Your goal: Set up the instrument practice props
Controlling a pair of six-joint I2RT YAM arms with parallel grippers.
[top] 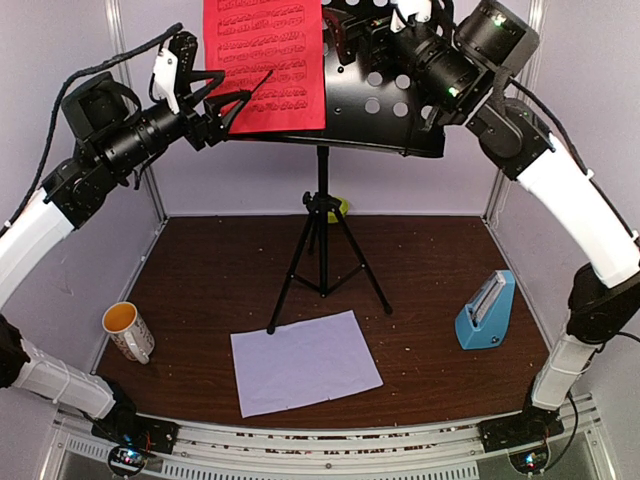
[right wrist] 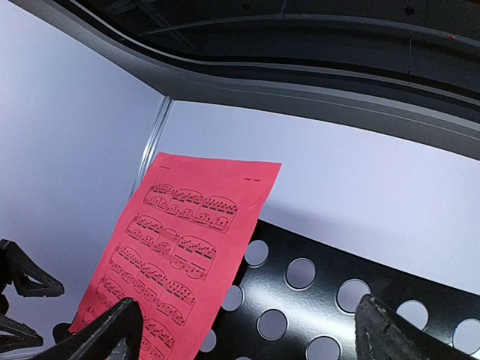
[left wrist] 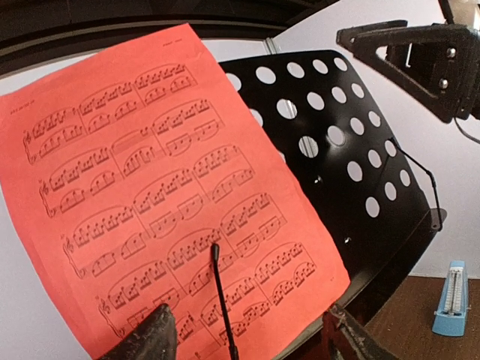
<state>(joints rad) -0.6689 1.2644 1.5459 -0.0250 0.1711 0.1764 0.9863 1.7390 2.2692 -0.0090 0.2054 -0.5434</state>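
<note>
The black perforated music stand (top: 385, 95) stands on its tripod (top: 322, 245) at the back middle. The red music sheet (top: 265, 60) rests on the left half of its desk, with a thin wire page holder (left wrist: 220, 300) lying across it. My left gripper (top: 235, 105) is open at the sheet's lower left edge, and its jaws stand in front of the sheet, either side of the wire page holder. My right gripper (top: 355, 40) is open in front of the stand's upper part (right wrist: 247, 337). The white sheet (top: 305, 360) lies flat on the table. The blue metronome (top: 487, 310) stands at the right.
A white patterned mug (top: 128, 332) stands at the table's left edge. A small green bowl (top: 341, 208) shows behind the tripod. Both arms are raised high on either side of the stand. Grey walls close in the back and sides.
</note>
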